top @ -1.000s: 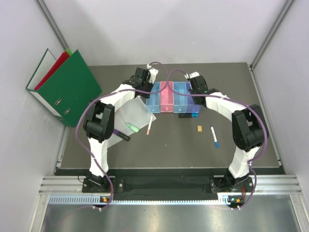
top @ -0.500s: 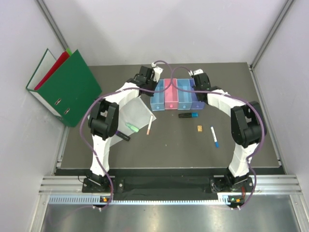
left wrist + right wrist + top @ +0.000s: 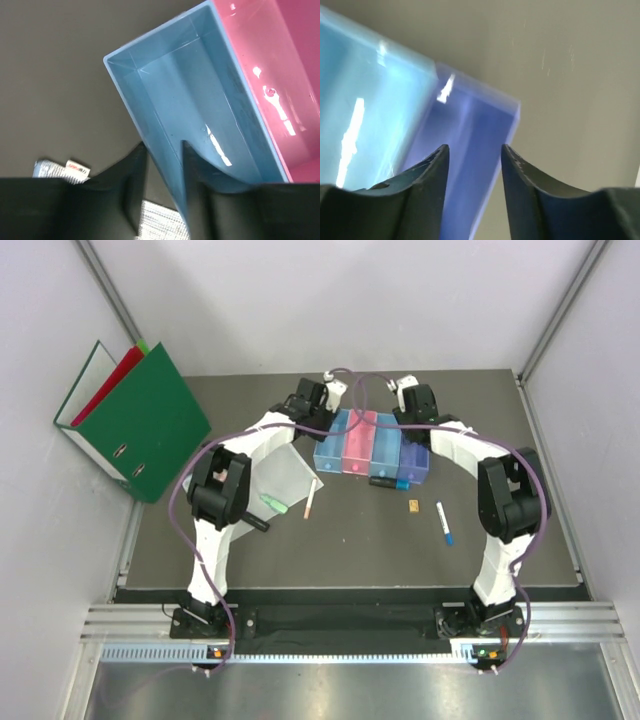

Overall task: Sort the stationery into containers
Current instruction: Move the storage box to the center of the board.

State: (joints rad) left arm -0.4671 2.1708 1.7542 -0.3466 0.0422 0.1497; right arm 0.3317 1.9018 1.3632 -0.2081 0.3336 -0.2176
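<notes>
My left gripper (image 3: 163, 150) straddles a wall of the light-blue bin (image 3: 165, 85), grip unclear. My right gripper (image 3: 472, 152) gapes at the purple bin (image 3: 470, 120). The white pen (image 3: 442, 523) lies nearward, axis near-to-far, closest to my right arm.

The pink bin (image 3: 270, 75) runs off the right edge; the tan block (image 3: 412, 505), perhaps an eraser, is too small.

Four bins (image 3: 372, 445), perhaps five pens (image 3: 442, 522), a green binder
</notes>
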